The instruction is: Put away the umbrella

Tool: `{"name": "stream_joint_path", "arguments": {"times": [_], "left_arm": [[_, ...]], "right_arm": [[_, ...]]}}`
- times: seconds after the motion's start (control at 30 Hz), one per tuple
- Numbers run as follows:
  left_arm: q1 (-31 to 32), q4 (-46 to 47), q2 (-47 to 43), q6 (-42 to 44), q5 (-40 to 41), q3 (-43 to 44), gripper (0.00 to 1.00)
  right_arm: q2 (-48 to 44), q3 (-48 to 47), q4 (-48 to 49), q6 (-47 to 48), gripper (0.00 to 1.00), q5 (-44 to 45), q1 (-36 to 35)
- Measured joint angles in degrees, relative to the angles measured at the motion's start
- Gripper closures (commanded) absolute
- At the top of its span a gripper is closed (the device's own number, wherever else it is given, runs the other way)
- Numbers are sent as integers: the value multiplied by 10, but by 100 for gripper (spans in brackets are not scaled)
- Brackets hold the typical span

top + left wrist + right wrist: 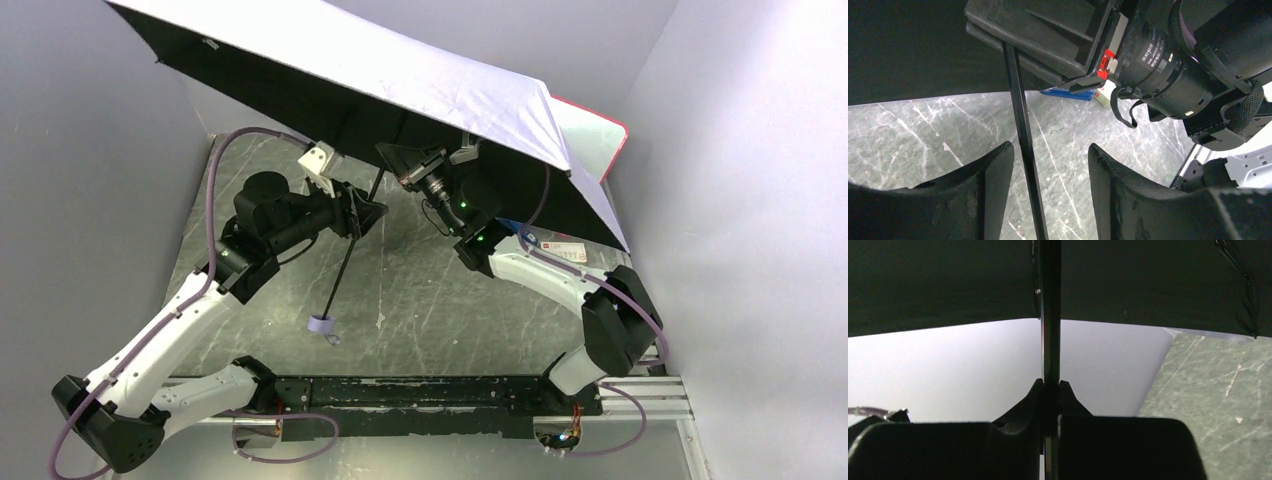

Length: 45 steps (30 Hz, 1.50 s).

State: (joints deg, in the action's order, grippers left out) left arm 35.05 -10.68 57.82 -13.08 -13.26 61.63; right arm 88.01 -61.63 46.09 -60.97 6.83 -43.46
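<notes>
In the top view, one umbrella [400,70] is seen, opened, its lavender canopy tilted across the back of the table [440,300], high at the left and low at the right. Its black shaft [350,255] is slanted from beneath the canopy down and toward the near left, ending in the pale handle [322,324], which is held just above the tabletop. Two grippers are met at the shaft: the left gripper [372,213] lower down, the right gripper [392,160] higher, close under the canopy.

In the left wrist view, the left gripper [1050,160] is shown with its two fingers [993,195] parted; the shaft [1020,115] is passed between them, nearer one finger, and is not clamped. One blue object [1068,93] is seen lying on the table beyond.

In the right wrist view, the right gripper [1050,390] is shown closed tight on the shaft [1050,315], which runs straight up into the black lining [948,280].
</notes>
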Motion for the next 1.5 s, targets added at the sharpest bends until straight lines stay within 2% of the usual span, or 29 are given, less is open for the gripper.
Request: {"name": "stream_joint_path", "arguments": {"times": [0.23, 0.4, 0.73, 1.07, 1.27, 1.43, 1.5], "left_arm": [[0, 27, 1, -31, -14, -30, 40], [0, 40, 16, -48, -18, -36, 46], [0, 101, 25, -89, -44, -36, 49], [0, 156, 60, -123, -67, -36, 66], [3, 156, 70, -130, -72, -32, 84], [4, 146, 74, -134, -67, -22, 86], [4, 142, 74, -132, -67, -19, 94]], "right_arm": [[-17, 37, 30, 19, 100, -46, 0], [-23, 57, 80, 19, 100, -84, 0], [-37, 65, 117, 22, 100, -116, 0], [-38, 80, 136, 23, 100, -131, 0], [-38, 89, 136, 25, 100, -129, 3], [-38, 90, 144, 32, 100, -126, 4], [-38, 90, 147, 32, 100, -126, 4]]}}
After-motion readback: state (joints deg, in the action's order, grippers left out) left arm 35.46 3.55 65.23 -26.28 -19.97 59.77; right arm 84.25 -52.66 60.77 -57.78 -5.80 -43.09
